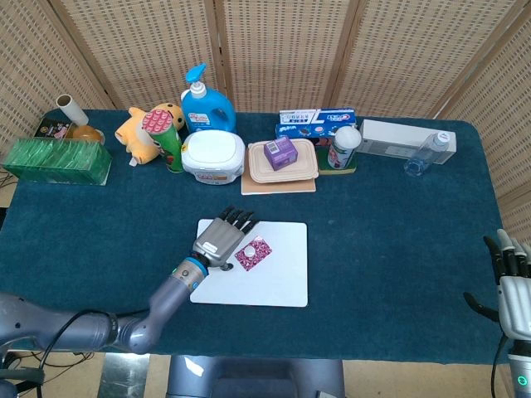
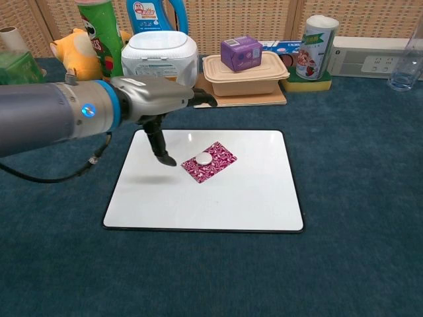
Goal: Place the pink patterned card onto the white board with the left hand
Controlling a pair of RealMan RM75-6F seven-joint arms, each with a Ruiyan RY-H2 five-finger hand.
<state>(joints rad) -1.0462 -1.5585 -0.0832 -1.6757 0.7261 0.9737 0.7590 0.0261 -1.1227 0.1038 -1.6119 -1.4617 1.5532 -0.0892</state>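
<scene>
The pink card [image 2: 209, 161] lies flat on the white board [image 2: 251, 191], a bit up from the board's middle, with a small white disc [image 2: 203, 158] sitting on top of it. The left hand [image 2: 153, 102] hovers over the board's upper-left part, just beside the card and not touching it; its fingers [image 2: 160, 146] are spread apart and it's got nothing in it, with one pointing down toward the board. In the head view the same hand [image 1: 220, 239] sits just left of the card [image 1: 253, 254]. The right hand [image 1: 512, 286] is way off at the worktop's [image 1: 390, 232] right edge, fingers apart, holding nothing. Along the back of the worktop there's a green can [image 2: 100, 39], a white tub [image 2: 160, 58] and a beige lunchbox [image 2: 246, 74] with a purple box [image 2: 240, 53] on top.
</scene>
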